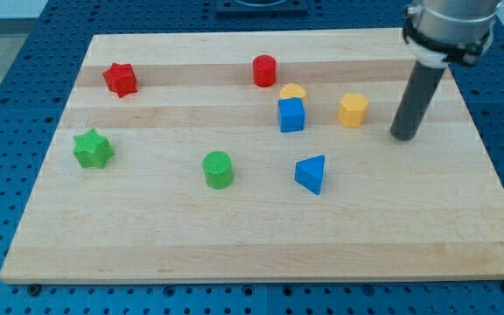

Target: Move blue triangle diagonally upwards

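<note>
The blue triangle (311, 173) lies on the wooden board (261, 245), a little right of centre. My tip (403, 136) stands on the board to the view's right and slightly above the blue triangle, well apart from it. A yellow hexagon-like block (353, 110) sits just left of my tip. A blue cube (291, 115) sits above the blue triangle, with a yellow half-round block (292, 90) touching its far side.
A red cylinder (264, 70) stands near the top centre. A red star (121, 79) is at the top left, a green star (92, 149) at the left, and a green cylinder (219, 169) left of the blue triangle.
</note>
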### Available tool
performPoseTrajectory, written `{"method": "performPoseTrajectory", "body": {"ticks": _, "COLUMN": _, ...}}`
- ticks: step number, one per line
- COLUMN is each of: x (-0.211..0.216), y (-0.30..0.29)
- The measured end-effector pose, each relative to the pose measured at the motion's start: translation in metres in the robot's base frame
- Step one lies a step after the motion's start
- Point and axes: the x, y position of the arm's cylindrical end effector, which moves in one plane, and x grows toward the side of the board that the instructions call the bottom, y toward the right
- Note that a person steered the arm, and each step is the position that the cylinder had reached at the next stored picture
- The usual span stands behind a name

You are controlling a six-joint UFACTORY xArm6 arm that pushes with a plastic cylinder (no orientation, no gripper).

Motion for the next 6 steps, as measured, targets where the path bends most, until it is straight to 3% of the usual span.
{"method": "performPoseTrajectory", "body": {"ticks": 2, "x": -0.032, "y": -0.056}}
{"method": "performPoseTrajectory", "body": {"ticks": 4, "x": -0.037, "y": -0.09}}
{"method": "performPoseTrajectory", "body": {"ticks": 5, "x": -0.03, "y": -0.053}}
{"method": "performPoseTrajectory", "body": {"ticks": 6, "x": 0.019, "y": -0.011}}
